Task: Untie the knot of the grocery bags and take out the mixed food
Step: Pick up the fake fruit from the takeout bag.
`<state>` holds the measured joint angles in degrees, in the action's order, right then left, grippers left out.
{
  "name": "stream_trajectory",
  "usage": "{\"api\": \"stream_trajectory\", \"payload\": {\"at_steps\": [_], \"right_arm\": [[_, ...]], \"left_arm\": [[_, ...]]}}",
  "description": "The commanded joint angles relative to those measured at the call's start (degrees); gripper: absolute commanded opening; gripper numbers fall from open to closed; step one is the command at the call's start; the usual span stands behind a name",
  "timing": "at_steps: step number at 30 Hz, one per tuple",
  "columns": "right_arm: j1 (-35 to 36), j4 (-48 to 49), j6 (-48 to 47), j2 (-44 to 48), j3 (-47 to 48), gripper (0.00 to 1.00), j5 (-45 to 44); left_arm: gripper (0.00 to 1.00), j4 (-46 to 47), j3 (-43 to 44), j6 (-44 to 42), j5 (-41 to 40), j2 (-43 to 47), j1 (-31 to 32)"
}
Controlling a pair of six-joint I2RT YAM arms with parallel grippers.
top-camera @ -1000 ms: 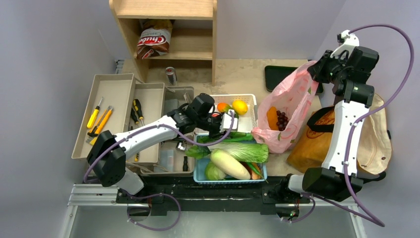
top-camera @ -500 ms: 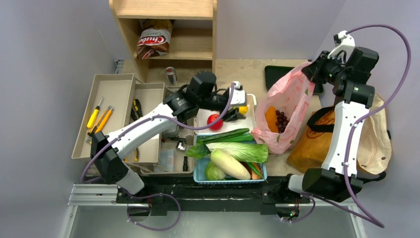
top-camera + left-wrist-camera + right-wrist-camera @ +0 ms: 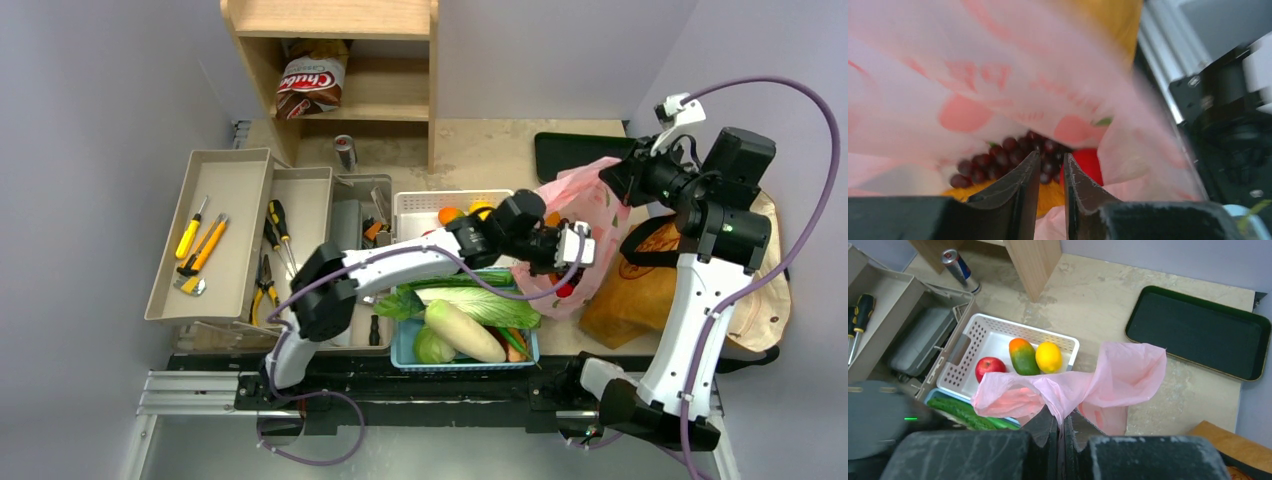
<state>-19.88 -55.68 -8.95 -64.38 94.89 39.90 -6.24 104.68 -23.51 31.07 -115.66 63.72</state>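
My right gripper (image 3: 1062, 420) (image 3: 615, 180) is shut on the rim of the thin pink bag (image 3: 1073, 385) (image 3: 585, 200) and holds its mouth up and open. No knot shows. My left gripper (image 3: 575, 245) (image 3: 1052, 156) reaches into that bag, jaws a narrow gap apart with nothing between them. Just past its tips lie dark grapes (image 3: 998, 162), a red apple (image 3: 1088, 162) and something orange (image 3: 1048, 197). The brown paper bag (image 3: 630, 290) stands right of the pink one.
A white basket (image 3: 998, 322) holds a red apple (image 3: 989, 367), a mango (image 3: 1023, 356) and a yellow fruit (image 3: 1048, 356). The blue basket (image 3: 400, 355) holds napa cabbage (image 3: 490, 305) and daikon (image 3: 462, 330). Tool trays (image 3: 210, 230), shelf (image 3: 330, 20), can (image 3: 345, 152), dark tray (image 3: 1198, 332).
The left arm carried a red apple to the white basket, let it go there, then swung right into the pink bag. The right gripper has raised the bag's rim a little.
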Motion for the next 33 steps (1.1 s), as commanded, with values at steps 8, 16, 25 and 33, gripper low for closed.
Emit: {"api": "stream_trajectory", "payload": {"at_steps": [8, 16, 25, 33], "right_arm": [[-0.1, -9.2, -5.8, 1.9, 1.6, 0.00, 1.1], [0.0, -9.5, -4.1, 0.9, 2.2, 0.00, 4.6], [0.0, -5.2, 3.4, -0.9, 5.3, 0.00, 12.5], [0.1, -4.0, 8.4, 0.1, 8.3, 0.00, 15.1]], "left_arm": [[0.55, 7.4, 5.8, -3.4, -23.7, -13.5, -0.6], [0.78, 6.3, 8.5, 1.9, -18.5, -15.9, -0.8], [0.85, 1.7, 17.0, 1.1, -12.6, -22.6, -0.4], [0.93, -3.7, 21.4, -2.6, -12.8, -25.2, 0.9]]}}
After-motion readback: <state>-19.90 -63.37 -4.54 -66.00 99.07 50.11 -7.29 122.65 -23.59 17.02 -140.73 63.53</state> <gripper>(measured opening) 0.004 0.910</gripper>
